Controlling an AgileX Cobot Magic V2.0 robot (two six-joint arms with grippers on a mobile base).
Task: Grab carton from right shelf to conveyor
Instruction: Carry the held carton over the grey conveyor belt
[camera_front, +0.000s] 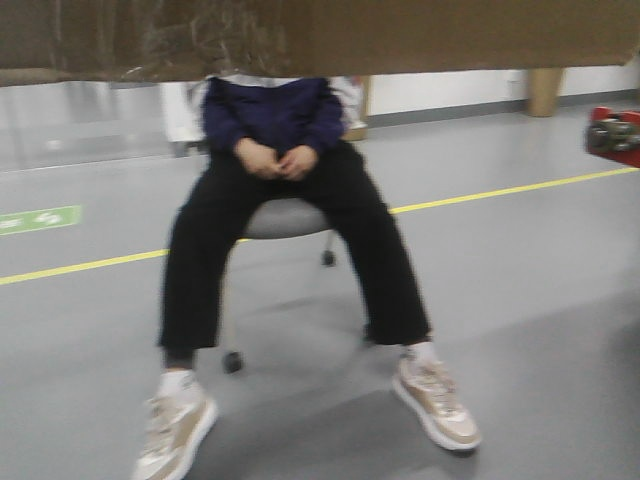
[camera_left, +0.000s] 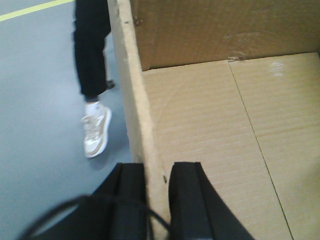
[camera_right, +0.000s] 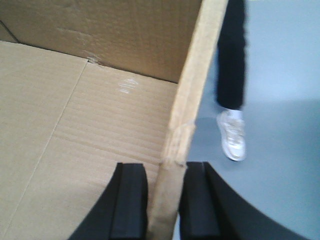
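Carton (camera_front: 400, 35), brown cardboard, held clear of floor (camera_front: 520, 300), spanning top of front view, long axis side to side between arms. Beyond, seated person (camera_front: 280, 200). Left gripper (camera_left: 157, 172) pinching left wall, right gripper (camera_right: 164, 170) pinching right wall, one finger inside, one outside. Conveyor, shelf unseen.

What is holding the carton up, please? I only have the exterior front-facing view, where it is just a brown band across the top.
Observer: The left gripper is shut over the left wall of the carton, one finger inside and one outside.
Operator: Thank you. And the other side?
Observer: The right gripper pinches the opposite wall in the same way.
Operator: Is anything inside the carton?
Observer: Nothing shows in either wrist view, only its bare cardboard bottom with a seam running along it.
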